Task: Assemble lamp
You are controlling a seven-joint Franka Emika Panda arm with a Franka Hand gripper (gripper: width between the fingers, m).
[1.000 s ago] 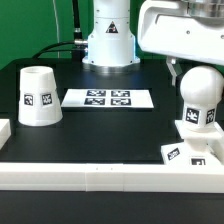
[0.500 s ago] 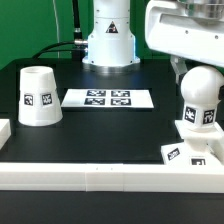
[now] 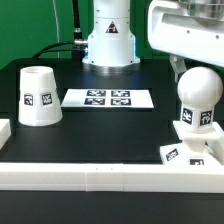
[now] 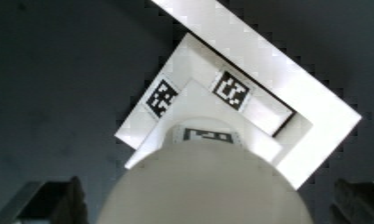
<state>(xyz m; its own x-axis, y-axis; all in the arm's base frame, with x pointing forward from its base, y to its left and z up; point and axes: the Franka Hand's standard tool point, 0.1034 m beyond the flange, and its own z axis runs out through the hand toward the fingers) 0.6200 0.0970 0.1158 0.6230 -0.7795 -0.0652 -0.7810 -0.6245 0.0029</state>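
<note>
Bulb [image 3: 198, 97] upright on base [image 3: 191, 146], shade [image 3: 38, 97] well apart

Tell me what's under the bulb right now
The bulb stands on the lamp base, neck down, by the white rail. The joint where neck meets base is hidden, so seating can't be judged.

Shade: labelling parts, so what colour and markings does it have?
The shade is matte white with a black-and-white square tag on its side; the exterior view shows it best.

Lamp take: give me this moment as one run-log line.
bulb seated on base, exterior view's right | hand fingers either side of bulb, grip unclear | shade apart, exterior view's left | marker board untouched
</note>
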